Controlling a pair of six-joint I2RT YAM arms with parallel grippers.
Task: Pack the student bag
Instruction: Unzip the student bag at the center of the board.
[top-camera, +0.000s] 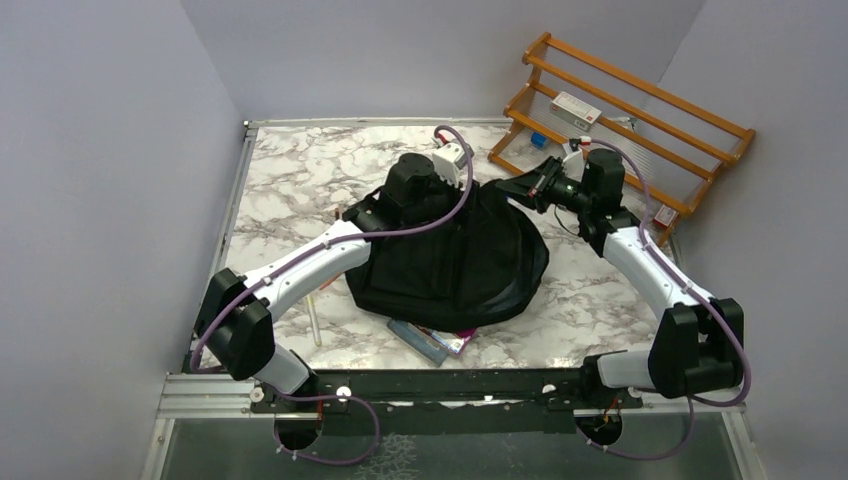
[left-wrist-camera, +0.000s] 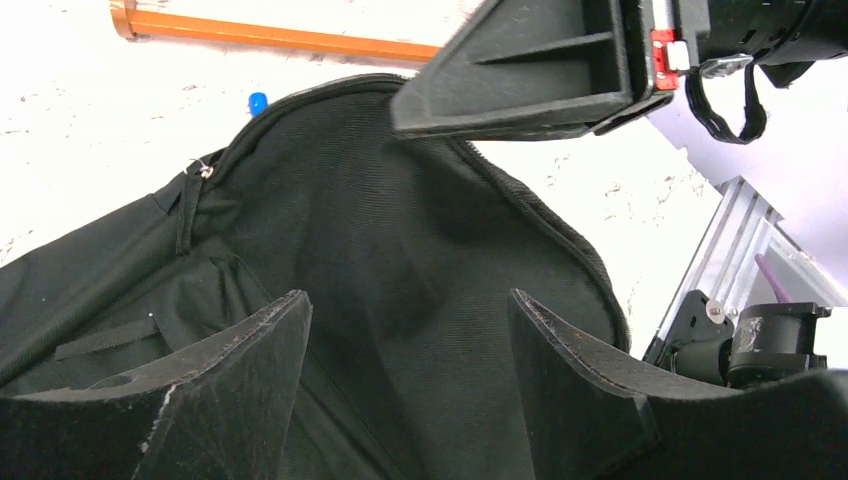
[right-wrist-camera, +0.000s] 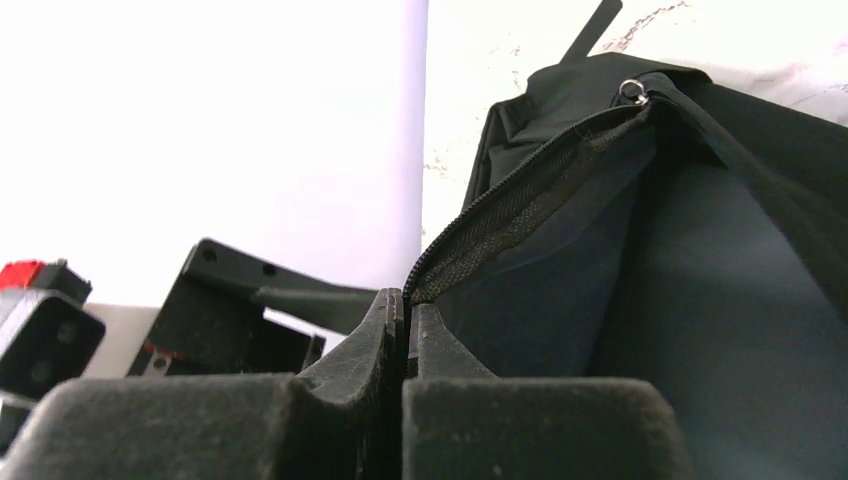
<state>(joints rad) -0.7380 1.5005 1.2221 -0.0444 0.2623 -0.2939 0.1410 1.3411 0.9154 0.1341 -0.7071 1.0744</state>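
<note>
Top view: fixed above and behind the arm bases; looks down and forward over the whole table (top-camera: 290, 180); far enough back to take in both arms and the side walls
Left wrist view: sits just behind the left gripper (left-wrist-camera: 405, 300); looks out along its fingers; close over the student bag (left-wrist-camera: 400, 220)
Right wrist view: low behind the right gripper (right-wrist-camera: 405, 300); almost level; very close to the zipper (right-wrist-camera: 520, 200)
Shared: all three show the bag's open rim; the left wrist view also catches the right gripper there

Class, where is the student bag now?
Top view: the student bag lies at the centre of the table, wooden rack beyond it at far right, books poking out under its near edge.
</note>
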